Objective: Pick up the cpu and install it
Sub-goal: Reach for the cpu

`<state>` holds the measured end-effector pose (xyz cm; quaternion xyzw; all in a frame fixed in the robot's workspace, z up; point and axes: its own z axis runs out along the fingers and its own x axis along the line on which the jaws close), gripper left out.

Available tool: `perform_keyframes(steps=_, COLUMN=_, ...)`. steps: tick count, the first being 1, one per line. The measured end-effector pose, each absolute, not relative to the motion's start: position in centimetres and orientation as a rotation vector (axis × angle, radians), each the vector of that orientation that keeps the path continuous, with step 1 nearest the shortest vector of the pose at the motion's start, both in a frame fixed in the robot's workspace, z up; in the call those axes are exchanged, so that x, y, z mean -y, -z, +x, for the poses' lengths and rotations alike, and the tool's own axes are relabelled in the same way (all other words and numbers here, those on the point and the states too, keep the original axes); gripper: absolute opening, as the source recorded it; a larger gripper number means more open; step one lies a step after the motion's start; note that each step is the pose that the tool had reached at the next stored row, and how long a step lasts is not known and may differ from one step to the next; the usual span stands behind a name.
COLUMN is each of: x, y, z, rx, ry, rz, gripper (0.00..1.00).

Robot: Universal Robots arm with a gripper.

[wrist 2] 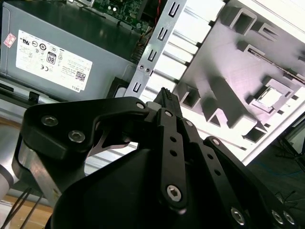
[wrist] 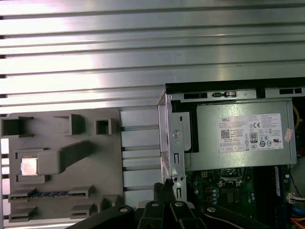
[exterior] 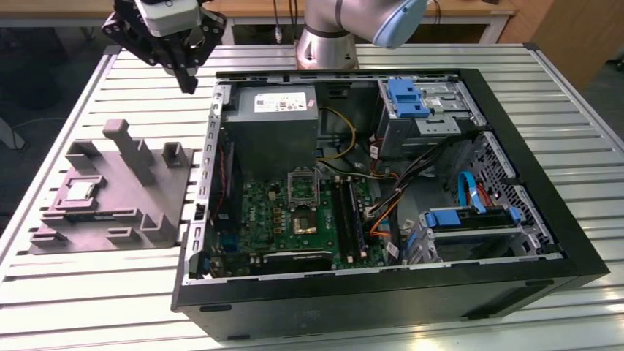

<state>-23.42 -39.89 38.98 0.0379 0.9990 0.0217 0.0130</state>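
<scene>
The cpu [exterior: 78, 191] is a small silvery square lying flat in a recess of the grey moulded tray [exterior: 146, 212], on the exterior view's left. It also shows in both wrist views, cpu [wrist: 29, 166] and cpu [wrist 2: 271, 97]. My gripper [exterior: 185, 75] hangs high above the table, between the tray's far end and the computer case's corner, well away from the cpu. Its black fingers [wrist 2: 164, 98] meet at a point, shut with nothing between them. On the green motherboard [exterior: 283, 219] sits the metal-framed socket [exterior: 301, 184].
The open black computer case [exterior: 546, 212] takes up most of the slatted aluminium table [exterior: 98, 292]. Inside it are a grey power supply with a white label [exterior: 278, 110], drive bays with blue clips [exterior: 408, 99] and loose cables [exterior: 410, 175]. The arm's base [exterior: 326, 44] stands behind the case.
</scene>
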Motion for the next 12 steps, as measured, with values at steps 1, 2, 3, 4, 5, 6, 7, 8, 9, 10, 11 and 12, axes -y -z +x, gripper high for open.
perform_keyframes(steps=1, x=39.89, y=-38.98, z=-23.44, rx=-3.113, ry=-0.068, rz=0.118, gripper=0.11)
perform_keyframes(steps=2, x=39.89, y=-38.98, z=-23.46, rx=-3.113, ry=-0.068, rz=0.118, gripper=0.11)
perform_keyframes(steps=3, x=39.89, y=-38.97, z=-23.48, rx=-3.112, ry=-0.068, rz=0.118, gripper=0.11)
perform_keyframes(steps=4, x=39.89, y=-38.98, z=-23.50, rx=-3.113, ry=-0.068, rz=0.118, gripper=0.11)
perform_keyframes(steps=5, x=39.89, y=-38.97, z=-23.60, rx=-3.113, ry=-0.068, rz=0.118, gripper=0.11)
perform_keyframes(steps=6, x=39.89, y=-38.98, z=-23.69, rx=-3.113, ry=-0.068, rz=0.118, gripper=0.11)
perform_keyframes(steps=7, x=39.89, y=-38.98, z=-23.71, rx=-3.113, ry=-0.068, rz=0.118, gripper=0.11)
perform_keyframes(steps=8, x=39.89, y=-38.97, z=-23.73, rx=-3.113, ry=-0.068, rz=0.118, gripper=0.11)
perform_keyframes(steps=9, x=39.89, y=-38.97, z=-23.75, rx=-3.113, ry=-0.068, rz=0.118, gripper=0.11)
perform_keyframes(steps=10, x=39.89, y=-38.97, z=-23.77, rx=-3.113, ry=-0.068, rz=0.118, gripper=0.11)
perform_keyframes(steps=11, x=39.90, y=-38.97, z=-23.80, rx=-3.113, ry=-0.068, rz=0.118, gripper=0.11)
perform_keyframes(steps=12, x=39.89, y=-38.97, z=-23.84, rx=-3.113, ry=-0.068, rz=0.118, gripper=0.11)
